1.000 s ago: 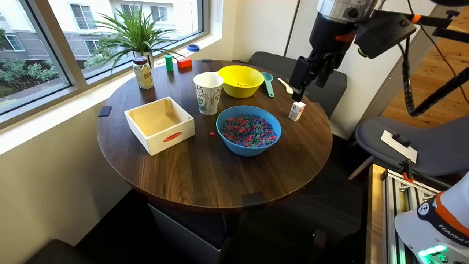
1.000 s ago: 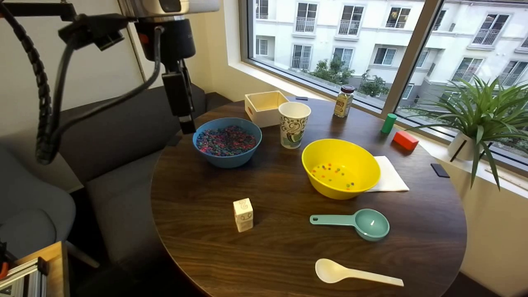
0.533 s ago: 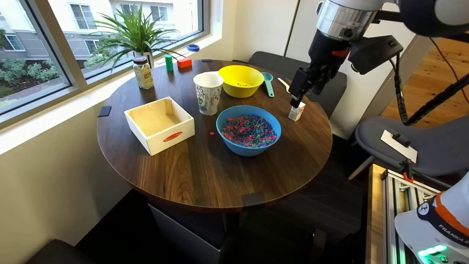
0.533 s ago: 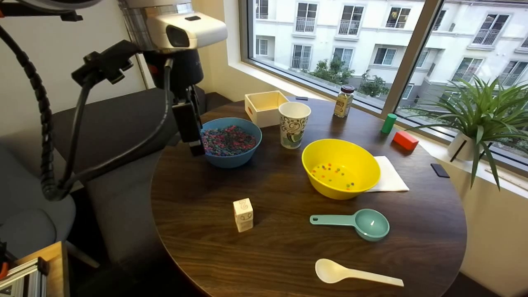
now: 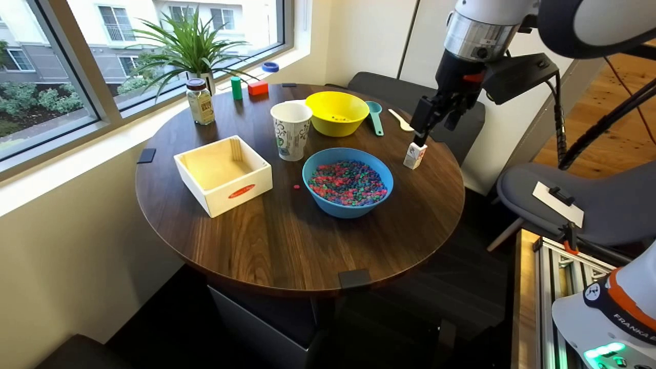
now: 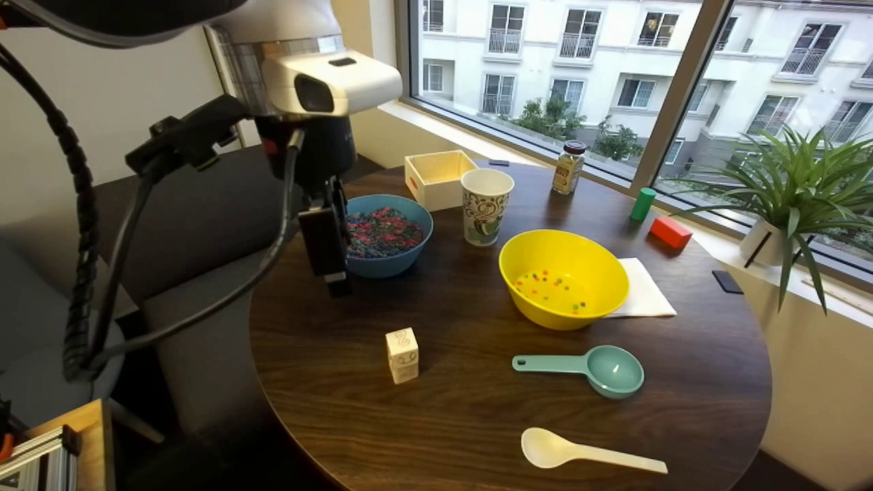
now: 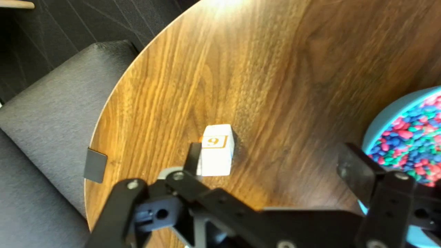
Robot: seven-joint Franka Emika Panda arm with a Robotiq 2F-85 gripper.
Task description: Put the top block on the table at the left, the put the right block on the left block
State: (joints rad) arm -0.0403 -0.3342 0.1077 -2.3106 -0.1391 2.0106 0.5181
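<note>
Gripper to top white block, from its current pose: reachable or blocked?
Probably reachable: the gripper is open, and nothing visible stands between it and the top white block. In the wrist view, though, the block looks off-centre, near one finger, so it likely needs a sideways shift before closing.

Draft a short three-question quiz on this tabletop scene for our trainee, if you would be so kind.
1. True or false: the pincer is open and clear of the blocks on the table.
2. Choose one: the jar is a) lying down, b) standing capped, c) standing uncapped.
3. Fill the gap: the fuller bowl is ___ in colour.
Key: 1 true; 2 b; 3 blue.
</note>
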